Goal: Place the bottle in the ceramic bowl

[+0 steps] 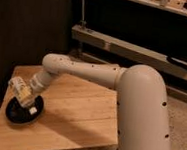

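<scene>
At 9 o'clock on table (77, 119) — gripper (26, 101) low over ceramic bowl (11, 115); it is partly open and still opening; we cannot tell its hold. Small white shape, perhaps bottle (33, 111), at bowl's 3 o'clock rim — under gripper.

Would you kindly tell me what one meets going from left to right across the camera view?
Black bowl near the left edge of the table, with the hand right above it → slim white forearm → thick white upper arm at the right.
</scene>
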`<action>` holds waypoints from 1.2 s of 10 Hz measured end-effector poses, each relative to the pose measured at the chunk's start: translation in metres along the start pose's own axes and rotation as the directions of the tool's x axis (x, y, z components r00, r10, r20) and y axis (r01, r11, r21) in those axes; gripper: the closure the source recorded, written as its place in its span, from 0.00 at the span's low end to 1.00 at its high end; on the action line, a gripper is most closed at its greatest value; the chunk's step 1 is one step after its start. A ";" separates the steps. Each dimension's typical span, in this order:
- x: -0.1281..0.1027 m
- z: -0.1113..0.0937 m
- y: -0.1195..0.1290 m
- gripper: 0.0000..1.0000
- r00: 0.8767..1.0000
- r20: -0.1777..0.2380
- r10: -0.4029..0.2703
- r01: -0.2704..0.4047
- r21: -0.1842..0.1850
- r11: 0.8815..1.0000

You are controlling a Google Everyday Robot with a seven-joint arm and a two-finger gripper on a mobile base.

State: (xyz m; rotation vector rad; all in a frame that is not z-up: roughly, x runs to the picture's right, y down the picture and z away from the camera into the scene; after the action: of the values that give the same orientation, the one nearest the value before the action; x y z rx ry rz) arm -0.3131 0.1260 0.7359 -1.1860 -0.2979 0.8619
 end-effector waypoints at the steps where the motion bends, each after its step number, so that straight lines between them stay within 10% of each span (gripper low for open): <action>1: 0.005 0.009 -0.009 0.39 1.000 -0.029 -0.003 0.003 -0.008 1.000; 3: 0.011 0.021 -0.014 0.21 0.996 -0.091 -0.017 0.018 0.006 1.000; 12: 0.019 0.031 -0.018 0.20 0.986 -0.164 -0.001 0.005 0.023 1.000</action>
State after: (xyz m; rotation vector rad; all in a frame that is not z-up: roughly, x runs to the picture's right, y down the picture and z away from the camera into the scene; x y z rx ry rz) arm -0.3116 0.1588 0.7597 -1.2260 -0.1551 0.7580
